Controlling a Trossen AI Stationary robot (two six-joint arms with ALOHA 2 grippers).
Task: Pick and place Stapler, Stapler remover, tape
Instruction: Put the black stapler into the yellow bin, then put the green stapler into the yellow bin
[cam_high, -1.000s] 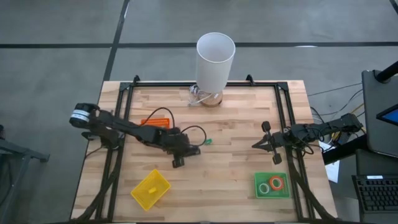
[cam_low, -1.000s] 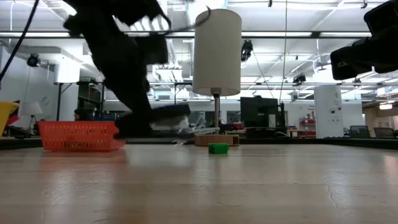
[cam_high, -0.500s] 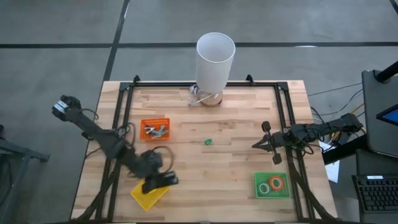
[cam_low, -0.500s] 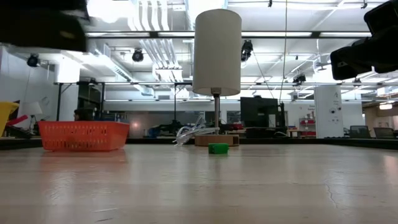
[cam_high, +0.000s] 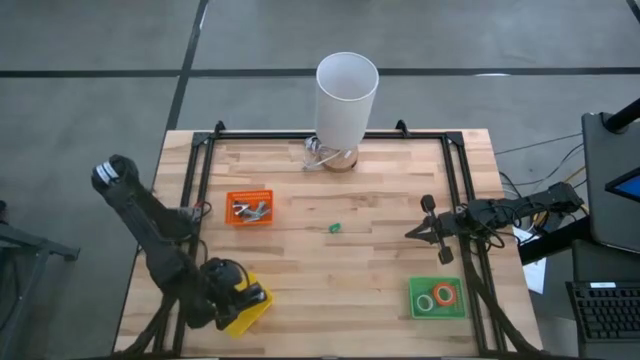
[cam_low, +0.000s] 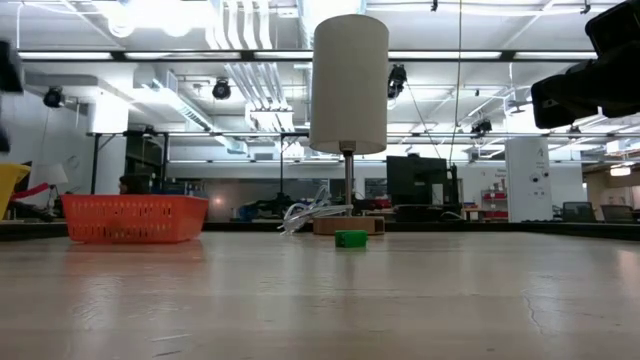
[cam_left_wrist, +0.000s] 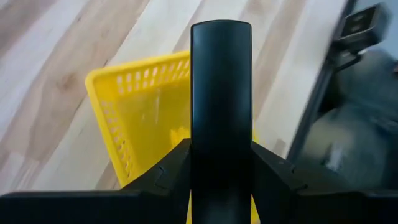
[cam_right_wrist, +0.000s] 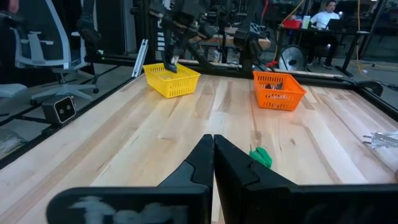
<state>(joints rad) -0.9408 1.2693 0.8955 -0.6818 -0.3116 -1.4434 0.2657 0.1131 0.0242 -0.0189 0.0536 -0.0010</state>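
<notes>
Glossy black stapler (cam_left_wrist: 221, 112), perforated plastic yellow basket (cam_left_wrist: 134, 118).

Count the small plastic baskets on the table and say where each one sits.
3: yellow basket at the near-left corner under the left gripper; orange basket left of centre; green basket near right. None seems hidden.

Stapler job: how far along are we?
Not done yet: two tape rings lie in the green tray, grey claws in the orange tray. In hand: left tool holds the stapler over the yellow tray. Left: the green piece mid-table. Right tool idles shut.
</notes>
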